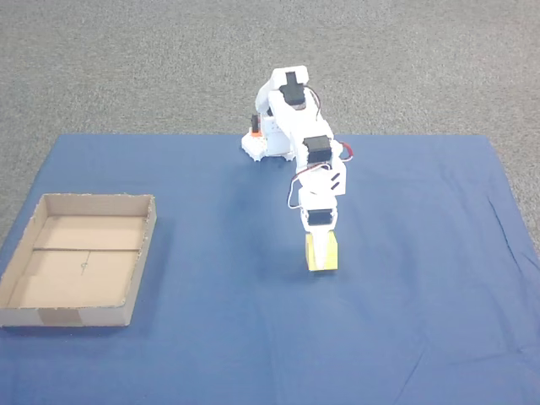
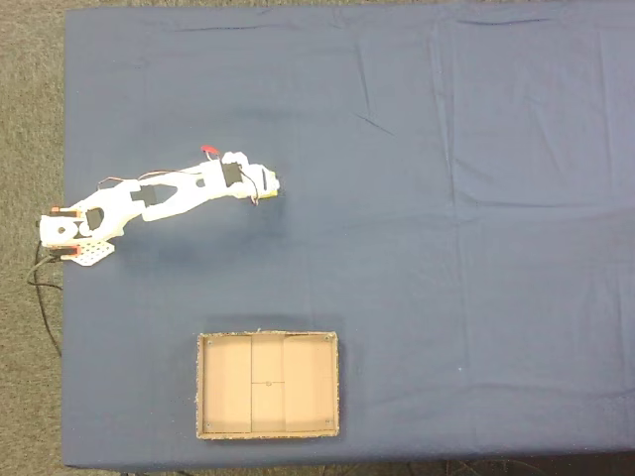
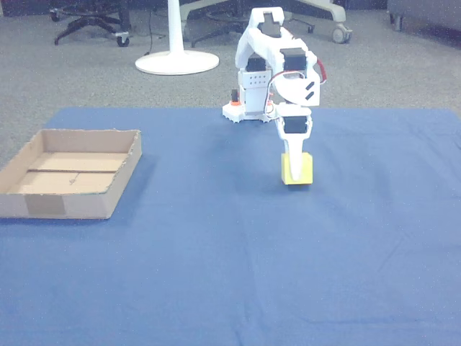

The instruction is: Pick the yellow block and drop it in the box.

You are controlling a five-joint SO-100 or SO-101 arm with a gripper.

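Well left of the pincer [image 1: 321, 250] in a fixed view, the box [image 1: 51, 316] lies open near the left edge of the blue-covered bench [image 1: 253, 337], with bare cloth between them. The pincer points down with its fingers around the yellow block [image 1: 322, 252], gripping it low over the cloth. Right of it, open cloth runs to the bench's far edge.

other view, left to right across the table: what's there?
the box → the arm's base → the yellow block, with the gripper down on it. The blue cloth lies under all of it.
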